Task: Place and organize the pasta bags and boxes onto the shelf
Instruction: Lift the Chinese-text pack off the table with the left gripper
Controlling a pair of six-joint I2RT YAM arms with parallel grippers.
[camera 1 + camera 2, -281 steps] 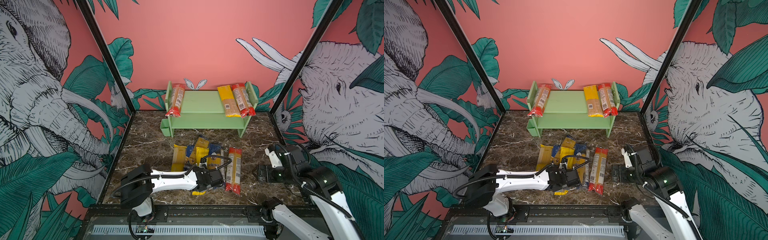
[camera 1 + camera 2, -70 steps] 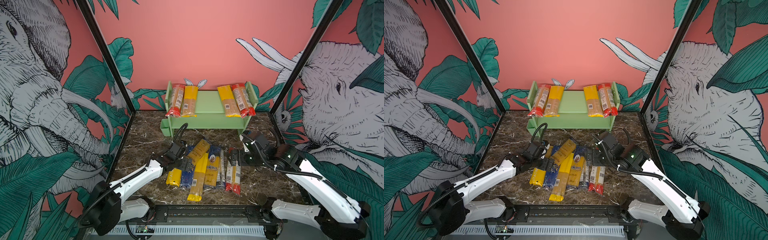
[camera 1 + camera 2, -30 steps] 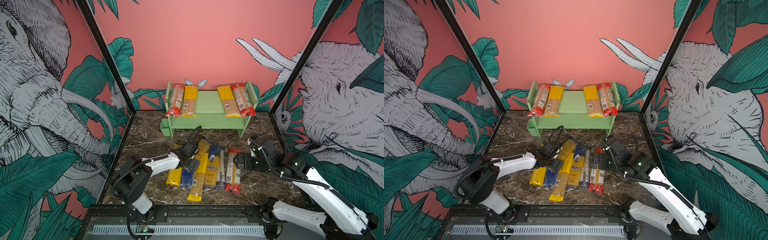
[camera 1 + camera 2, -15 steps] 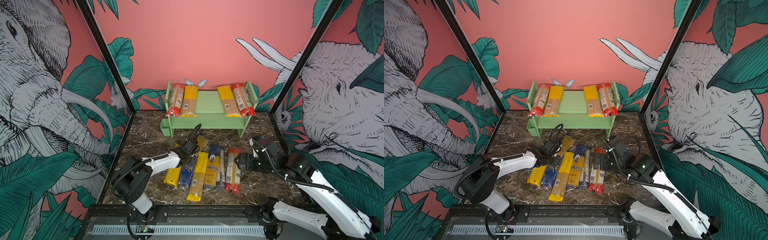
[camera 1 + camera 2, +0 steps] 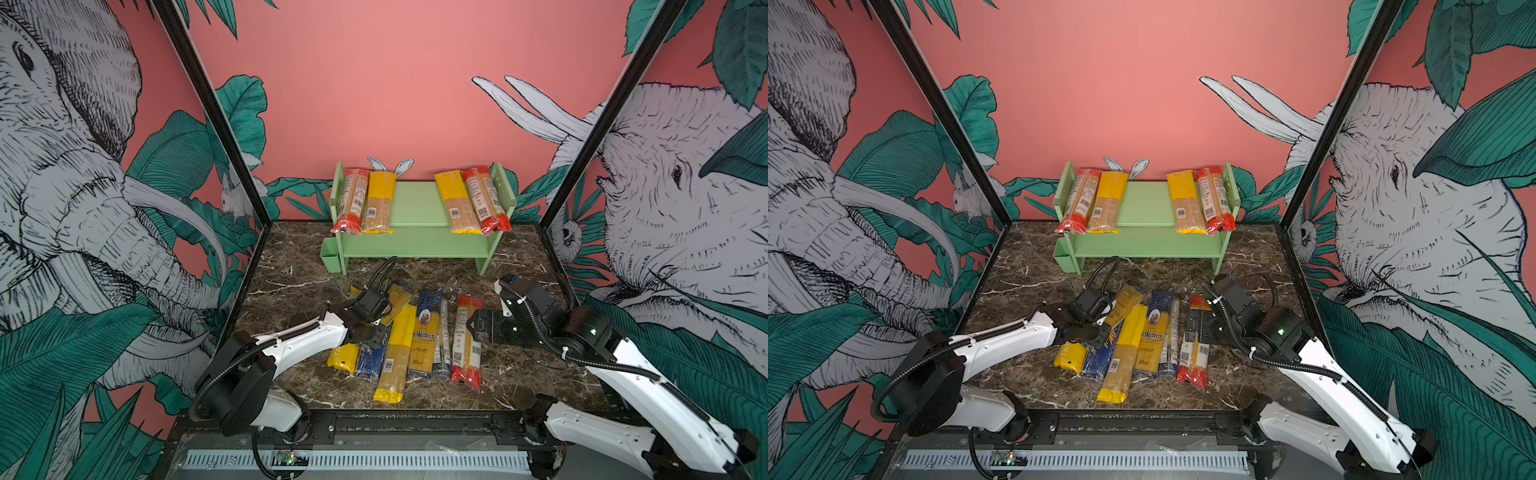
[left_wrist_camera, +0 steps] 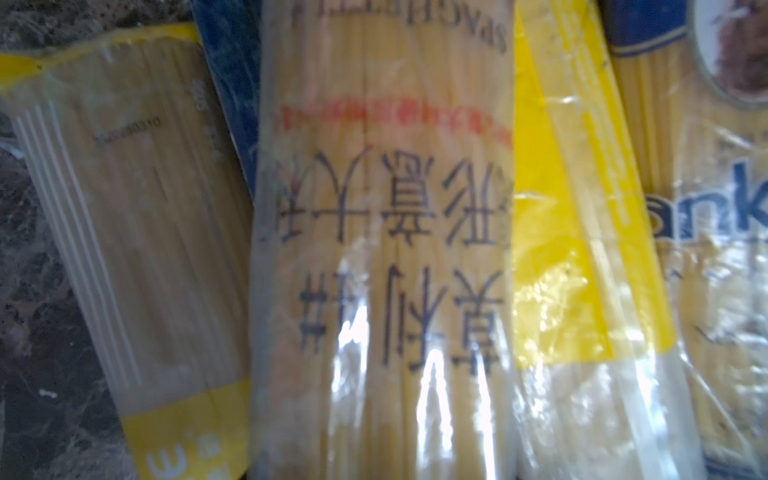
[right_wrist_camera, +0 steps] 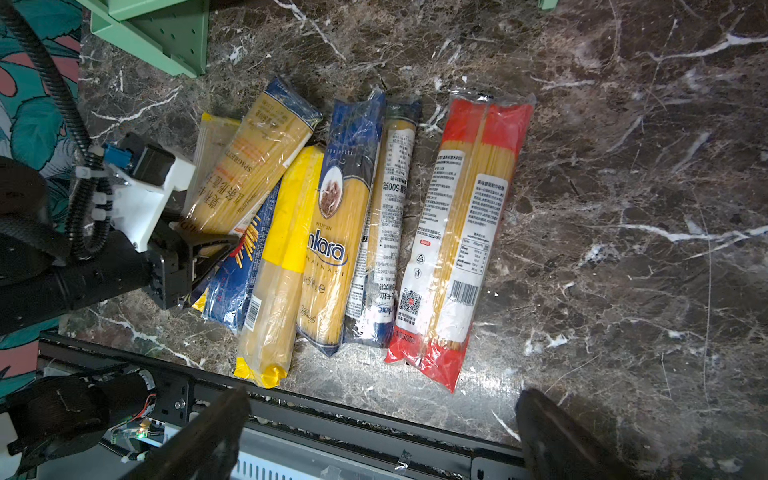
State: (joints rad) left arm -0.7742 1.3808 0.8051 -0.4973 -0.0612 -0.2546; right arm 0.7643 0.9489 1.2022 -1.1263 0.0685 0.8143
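**Left gripper [image 7: 203, 253] clamped on the tilted spaghetti packet [image 7: 253, 162]; right gripper [image 7: 382, 397] spread wide, holding nothing.**

The loose spaghetti packets [image 5: 419, 336] lie side by side mid-table on the marble tabletop [image 5: 532, 374], in front of the green shelf [image 5: 415, 247]. Bare marble lies right of the red-ended packet [image 7: 461, 232] and between the row and the shelf. Two packets sit at each end of the shelf's top board, and its middle is bare. The left arm reaches low from the front left, gripping the tilted packet's near end. The right arm bends in from the right, with its gripper at the red-ended packet's right edge.
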